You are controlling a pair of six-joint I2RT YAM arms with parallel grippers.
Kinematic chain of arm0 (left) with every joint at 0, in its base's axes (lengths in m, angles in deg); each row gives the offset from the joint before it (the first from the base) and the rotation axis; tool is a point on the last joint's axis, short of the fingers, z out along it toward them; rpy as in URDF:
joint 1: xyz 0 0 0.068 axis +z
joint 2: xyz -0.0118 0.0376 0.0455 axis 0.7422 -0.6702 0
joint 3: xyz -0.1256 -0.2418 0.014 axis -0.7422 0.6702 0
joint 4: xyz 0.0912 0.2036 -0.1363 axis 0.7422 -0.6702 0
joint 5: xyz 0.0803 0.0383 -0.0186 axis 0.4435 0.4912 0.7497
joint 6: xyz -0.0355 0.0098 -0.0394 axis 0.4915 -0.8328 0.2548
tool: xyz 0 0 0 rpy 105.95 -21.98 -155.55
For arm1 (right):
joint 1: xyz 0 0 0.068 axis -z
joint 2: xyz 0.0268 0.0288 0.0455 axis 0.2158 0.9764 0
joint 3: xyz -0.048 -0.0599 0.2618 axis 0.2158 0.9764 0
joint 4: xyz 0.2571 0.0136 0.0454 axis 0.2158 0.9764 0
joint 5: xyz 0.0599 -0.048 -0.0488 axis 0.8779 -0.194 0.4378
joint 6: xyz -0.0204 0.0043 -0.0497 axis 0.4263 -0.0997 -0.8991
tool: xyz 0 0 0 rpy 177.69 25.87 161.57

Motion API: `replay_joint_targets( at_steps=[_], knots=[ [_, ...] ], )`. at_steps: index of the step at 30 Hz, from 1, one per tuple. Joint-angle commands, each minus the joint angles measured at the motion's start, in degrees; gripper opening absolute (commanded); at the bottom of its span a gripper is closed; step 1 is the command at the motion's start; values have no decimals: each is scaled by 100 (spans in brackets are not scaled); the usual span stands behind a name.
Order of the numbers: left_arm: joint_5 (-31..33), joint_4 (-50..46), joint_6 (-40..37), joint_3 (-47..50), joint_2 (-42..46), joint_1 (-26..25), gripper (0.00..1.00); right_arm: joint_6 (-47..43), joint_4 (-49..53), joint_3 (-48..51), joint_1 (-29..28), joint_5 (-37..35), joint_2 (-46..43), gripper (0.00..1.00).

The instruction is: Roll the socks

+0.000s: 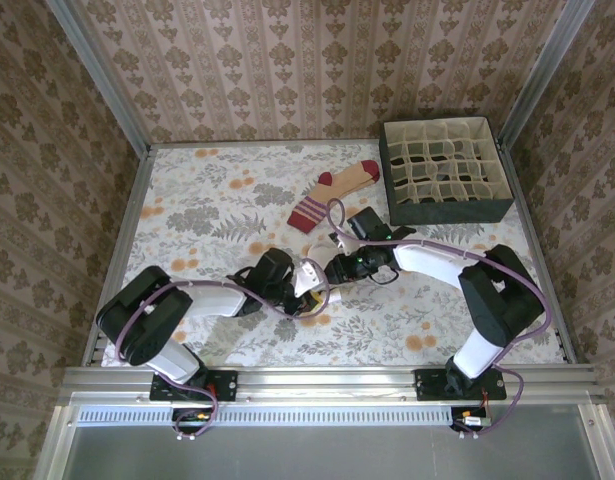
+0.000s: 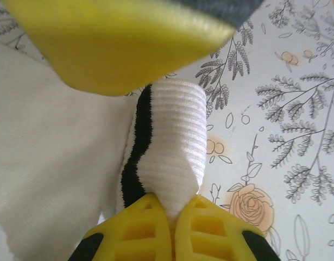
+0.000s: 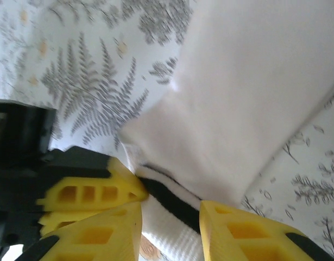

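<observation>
Where my left tool (image 2: 172,220) closes, its two yellow fingers (image 2: 139,236) meet on the ribbed cuff of the cream-white sock (image 2: 175,136). They pinch it so that the cuff rises from the fingertips as a short bunched roll, with one black stripe running down its left side. The rest of that sock spreads as loose white cloth to the left of the roll. A blurred yellow pad (image 2: 118,43) crosses just above the cuff in the left wrist view. My right tool (image 3: 172,215) stands at the same cuff. Its fingers are set a little apart, and the striped rib lies in the gap between them, but they have not yet closed on it. The left tool's yellow fingertip lies just beside the right tool's left finger in the right wrist view, and the sock's white body fans upward and to the right from the cuff. Seen from the top camera, both tools meet near the middle of the floral counter (image 1: 207,200), with the white sock between them, lifted off the cloth at the cuff. The tan sock (image 1: 332,195), with its maroon toe and striped cuff, lies flat farther back, apart from both tools. A dark box (image 1: 447,212) divided into small cells sits just beside it at the far right corner.
</observation>
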Motion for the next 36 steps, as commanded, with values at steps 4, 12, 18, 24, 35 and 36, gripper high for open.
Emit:
replay_joint_targets(
  at_steps=[4, 12, 18, 24, 35, 36],
  knots=[
    [-823, -919, 747, -90, -275, 357, 0, -158, -828, 148, 16, 822, 106, 30],
    [-1690, -816, 1132, -125, -449, 820, 0, -533, -580, 37, 8, 1305, 597, 32],
    [-1949, -815, 1123, -189, -613, 1000, 0, -796, -255, -7, 13, 1384, 839, 35],
    [-2035, -831, 1246, -300, -825, 1139, 0, -932, -110, 42, 8, 1449, 869, 38],
    [-2135, -582, 1678, -244, -1047, 1442, 0, -1347, 560, -100, -96, 703, 906, 39],
    [-2151, -574, 1689, -244, -1063, 1451, 0, -1357, 566, -107, -115, 671, 909, 39]
  ],
)
